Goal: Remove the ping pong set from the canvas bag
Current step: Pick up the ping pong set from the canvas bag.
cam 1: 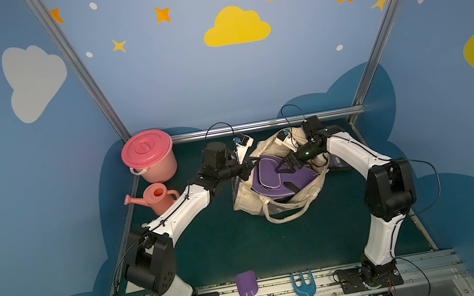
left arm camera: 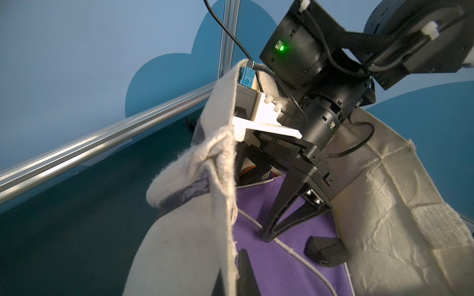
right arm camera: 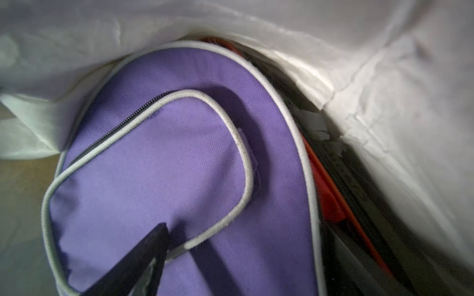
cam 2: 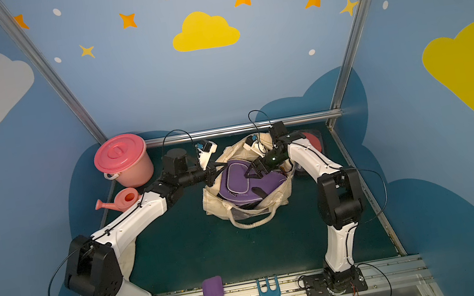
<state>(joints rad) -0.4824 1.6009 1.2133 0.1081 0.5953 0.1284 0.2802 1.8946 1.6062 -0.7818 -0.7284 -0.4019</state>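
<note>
Top views both show canvas bag (cam 1: 312, 190) on green tabletop (cam 1: 229, 247), blue walls (cam 1: 187, 92).

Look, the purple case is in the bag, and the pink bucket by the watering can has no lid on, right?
Not quite: the pink bucket has its lid on, as both top views show. The rest holds: the purple case is in the bag, and the bucket stands by the watering can.
</note>
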